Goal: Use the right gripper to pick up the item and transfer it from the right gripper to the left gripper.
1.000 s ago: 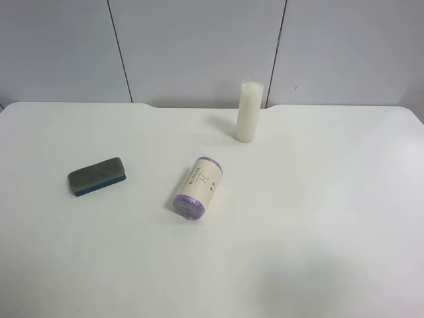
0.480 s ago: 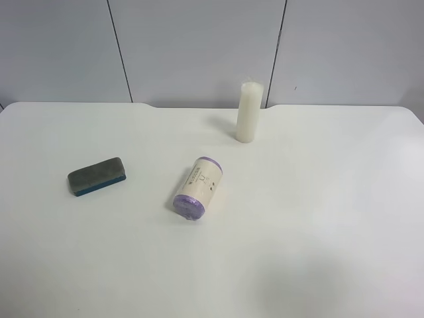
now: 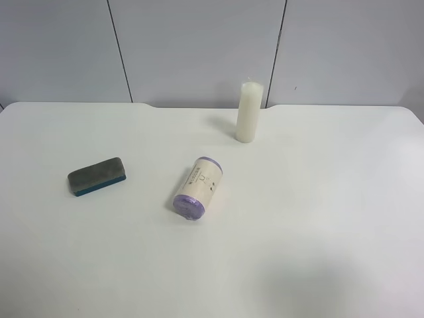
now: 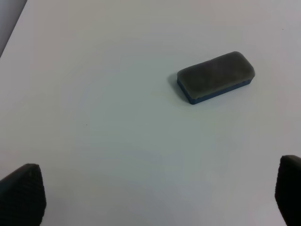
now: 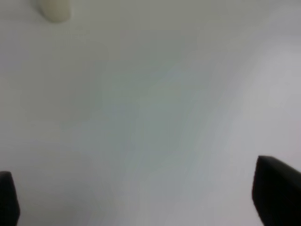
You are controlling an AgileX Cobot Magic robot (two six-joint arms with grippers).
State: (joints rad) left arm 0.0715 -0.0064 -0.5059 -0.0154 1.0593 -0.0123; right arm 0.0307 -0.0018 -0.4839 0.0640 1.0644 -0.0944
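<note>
The item (image 3: 97,175), a flat dark grey block with a blue base, lies on the white table (image 3: 318,218) at the exterior high view's left. The left wrist view also shows the item (image 4: 216,76), well ahead of my left gripper (image 4: 150,195), whose fingertips (image 4: 22,193) stand wide apart with nothing between them. My right gripper (image 5: 150,197) is open too, hovering over bare table with its fingertips (image 5: 277,193) at the frame's edges. Neither arm appears in the exterior high view.
A cream-labelled roll with purple ends (image 3: 198,187) lies near the table's middle. A white pillar candle (image 3: 249,112) stands upright toward the back edge; the right wrist view catches a blurred bit of the candle (image 5: 55,10). A grey panelled wall (image 3: 199,46) rises behind.
</note>
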